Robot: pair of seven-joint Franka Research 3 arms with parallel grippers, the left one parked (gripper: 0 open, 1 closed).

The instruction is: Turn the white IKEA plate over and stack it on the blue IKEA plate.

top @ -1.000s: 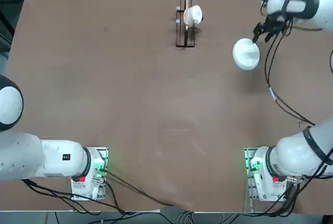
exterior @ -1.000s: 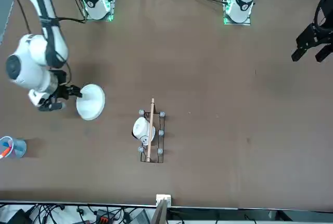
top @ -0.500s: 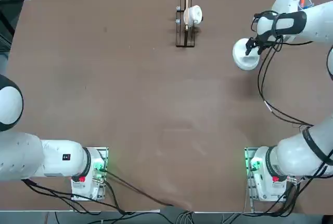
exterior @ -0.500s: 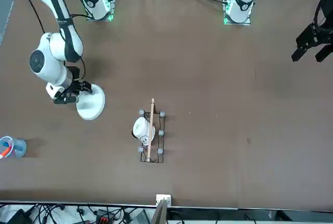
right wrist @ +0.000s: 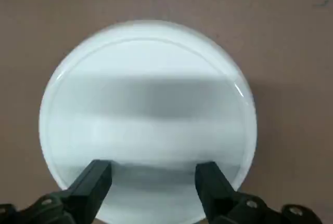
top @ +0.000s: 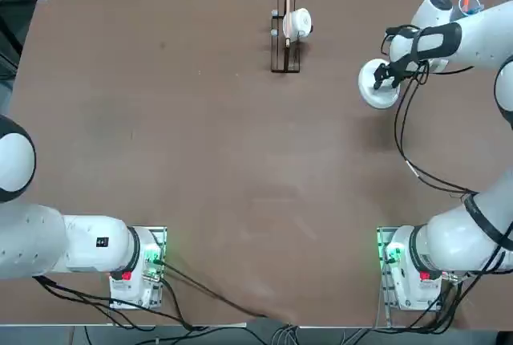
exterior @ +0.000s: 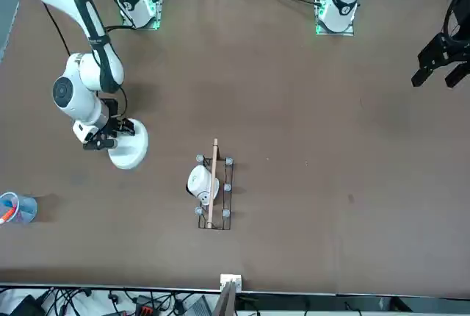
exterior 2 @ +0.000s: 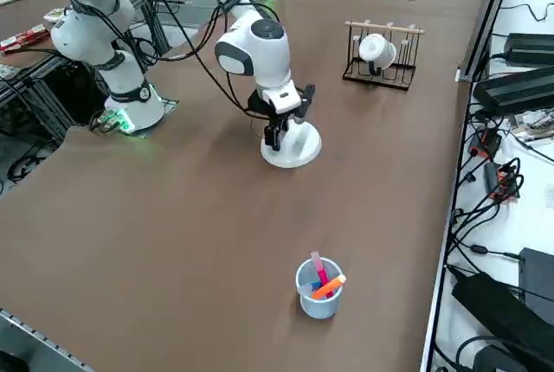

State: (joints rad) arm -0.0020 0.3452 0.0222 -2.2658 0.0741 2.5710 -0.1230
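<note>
The white IKEA plate lies flat on the brown table at the far right side, round with a raised ring near its edge. From the side it looks thick. The blue IKEA plate is hidden; I cannot pick it out apart from the white one. My right gripper hangs directly over the white plate, open, with nothing between its fingers. Both black fingertips sit above the plate's surface close to one rim. Whether they touch it I cannot tell.
A wooden rack with a small white cup stands at the far middle of the table. A clear blue-tinted cup holding coloured sticks sits near the far right corner.
My right gripper has swung in from beyond the plate's outer side to a spot over the plate. Its jaws stayed open. The plate has not moved.
</note>
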